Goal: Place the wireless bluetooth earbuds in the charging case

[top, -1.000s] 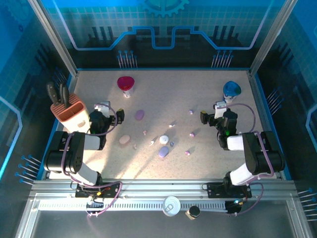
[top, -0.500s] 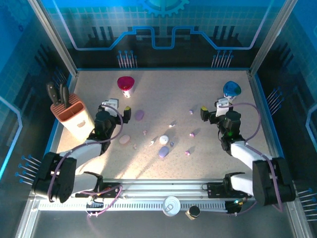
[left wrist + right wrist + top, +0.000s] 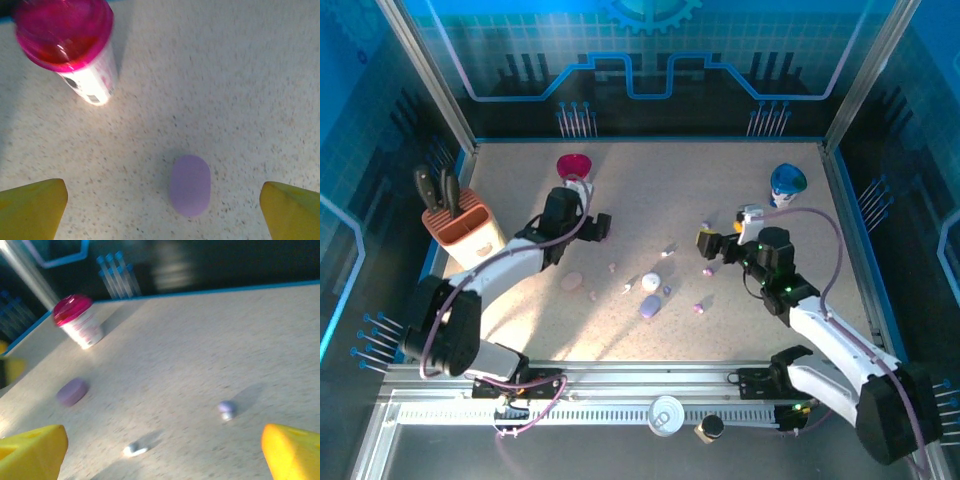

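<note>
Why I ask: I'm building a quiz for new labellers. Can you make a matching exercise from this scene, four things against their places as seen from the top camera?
Things:
1. knife block
2. blue cup
3. pink cup
4. white case

Places:
a. near the middle
b. far right
c. left edge
d. far side, left of centre

Pairs: 1-c, 2-b, 3-d, 4-a
</note>
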You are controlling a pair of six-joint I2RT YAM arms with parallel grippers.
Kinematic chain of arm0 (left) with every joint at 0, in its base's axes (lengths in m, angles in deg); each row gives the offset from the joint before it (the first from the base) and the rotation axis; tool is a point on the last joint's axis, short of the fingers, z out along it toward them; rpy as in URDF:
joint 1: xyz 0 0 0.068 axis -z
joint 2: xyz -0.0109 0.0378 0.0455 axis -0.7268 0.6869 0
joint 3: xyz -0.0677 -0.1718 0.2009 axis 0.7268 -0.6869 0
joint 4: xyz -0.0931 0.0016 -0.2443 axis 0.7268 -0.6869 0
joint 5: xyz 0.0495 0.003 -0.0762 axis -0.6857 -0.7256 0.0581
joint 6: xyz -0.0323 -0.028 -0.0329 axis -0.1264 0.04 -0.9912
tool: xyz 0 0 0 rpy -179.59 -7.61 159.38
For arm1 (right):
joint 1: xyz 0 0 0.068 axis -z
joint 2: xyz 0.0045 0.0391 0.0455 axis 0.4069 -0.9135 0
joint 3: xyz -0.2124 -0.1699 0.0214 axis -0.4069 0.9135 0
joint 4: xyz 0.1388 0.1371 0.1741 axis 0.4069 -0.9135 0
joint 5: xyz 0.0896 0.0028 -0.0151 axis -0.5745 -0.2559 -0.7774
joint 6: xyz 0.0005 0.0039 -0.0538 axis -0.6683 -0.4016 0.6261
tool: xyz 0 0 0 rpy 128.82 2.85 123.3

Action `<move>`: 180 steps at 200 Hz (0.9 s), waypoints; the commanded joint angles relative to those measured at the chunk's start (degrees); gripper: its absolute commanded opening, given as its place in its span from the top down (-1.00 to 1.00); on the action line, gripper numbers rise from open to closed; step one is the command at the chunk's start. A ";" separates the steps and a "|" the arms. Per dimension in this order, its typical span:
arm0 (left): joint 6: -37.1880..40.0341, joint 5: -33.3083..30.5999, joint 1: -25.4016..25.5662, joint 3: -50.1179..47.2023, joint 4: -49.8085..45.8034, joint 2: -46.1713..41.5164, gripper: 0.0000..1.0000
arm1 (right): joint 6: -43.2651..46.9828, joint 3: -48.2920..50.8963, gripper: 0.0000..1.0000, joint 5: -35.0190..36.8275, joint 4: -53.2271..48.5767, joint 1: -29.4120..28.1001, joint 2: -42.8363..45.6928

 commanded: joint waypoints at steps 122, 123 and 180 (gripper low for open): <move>-0.75 3.24 0.20 21.62 -28.61 23.54 -0.56 | -1.22 -5.76 -0.99 -0.93 4.72 -17.09 -15.36; -0.74 3.23 0.20 21.71 -28.63 23.65 -0.56 | -1.22 -5.76 -0.99 -0.98 4.72 -17.09 -15.34; -0.95 5.62 0.20 23.61 -27.90 26.63 -0.23 | -2.25 -5.20 -1.00 -0.52 5.16 -17.08 -16.10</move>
